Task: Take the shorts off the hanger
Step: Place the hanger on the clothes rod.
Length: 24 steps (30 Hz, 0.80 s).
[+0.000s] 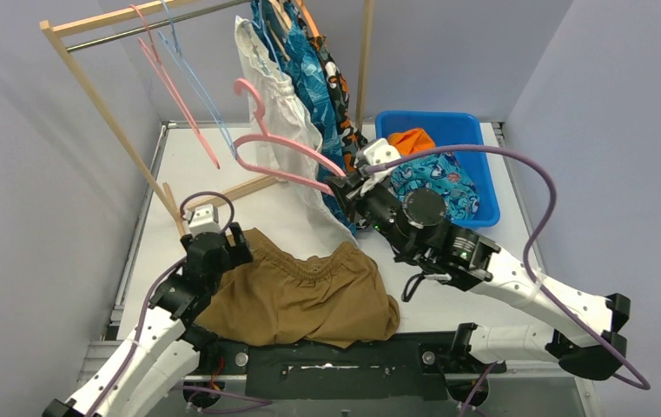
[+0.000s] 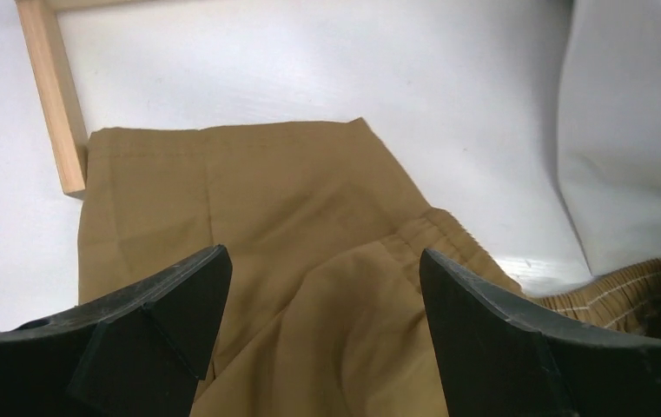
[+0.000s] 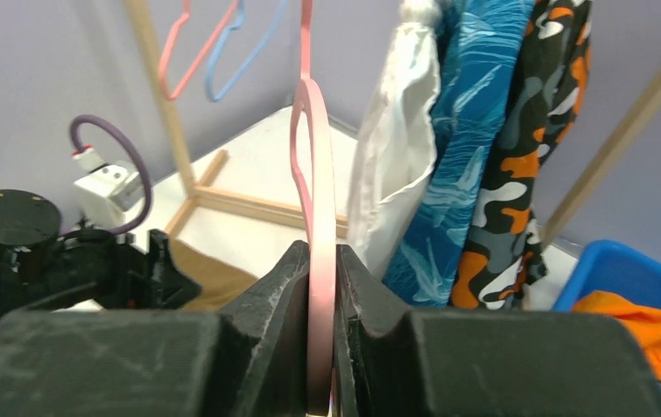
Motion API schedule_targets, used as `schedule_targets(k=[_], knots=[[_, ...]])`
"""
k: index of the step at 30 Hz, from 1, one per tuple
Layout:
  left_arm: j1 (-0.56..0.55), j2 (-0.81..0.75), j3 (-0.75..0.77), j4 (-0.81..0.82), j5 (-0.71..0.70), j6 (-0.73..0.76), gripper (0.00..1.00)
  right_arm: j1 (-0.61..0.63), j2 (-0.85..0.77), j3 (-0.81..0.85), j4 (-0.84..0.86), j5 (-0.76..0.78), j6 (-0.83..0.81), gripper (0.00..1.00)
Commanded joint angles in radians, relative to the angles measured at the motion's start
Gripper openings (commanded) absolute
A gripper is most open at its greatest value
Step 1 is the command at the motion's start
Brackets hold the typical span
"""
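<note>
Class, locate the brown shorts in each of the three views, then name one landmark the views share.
Top external: the brown shorts lie bottom centre.
Left wrist: they fill the centre and bottom.
Right wrist: a sliver, lower left, left of the pink hanger.
Shared landmark: the wooden rack frame.

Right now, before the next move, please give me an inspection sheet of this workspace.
Surface: white table, partly covered by the brown shorts.
Job's things: brown shorts lie loose on the table; white shorts, blue patterned shorts and camouflage shorts hang on the wooden rack; orange shorts and shark-print shorts lie in the blue bin.
Clutter: nothing seen.
Grippers: left gripper open over the brown shorts; right gripper shut on the pink hanger.
Cables: purple cable arcs over the right arm.
Surroundings: two empty hangers on the rack.
</note>
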Motion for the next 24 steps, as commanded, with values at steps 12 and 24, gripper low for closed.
schedule_targets(k=[12, 24], knots=[[0.403, 0.035, 0.032, 0.222, 0.388, 0.201, 0.8, 0.022, 0.13, 0.026, 0.504, 0.259, -0.134, 0.0], [0.403, -0.013, 0.023, 0.218, 0.307, 0.221, 0.8, 0.022, 0.331, 0.269, 0.525, 0.16, -0.188, 0.0]])
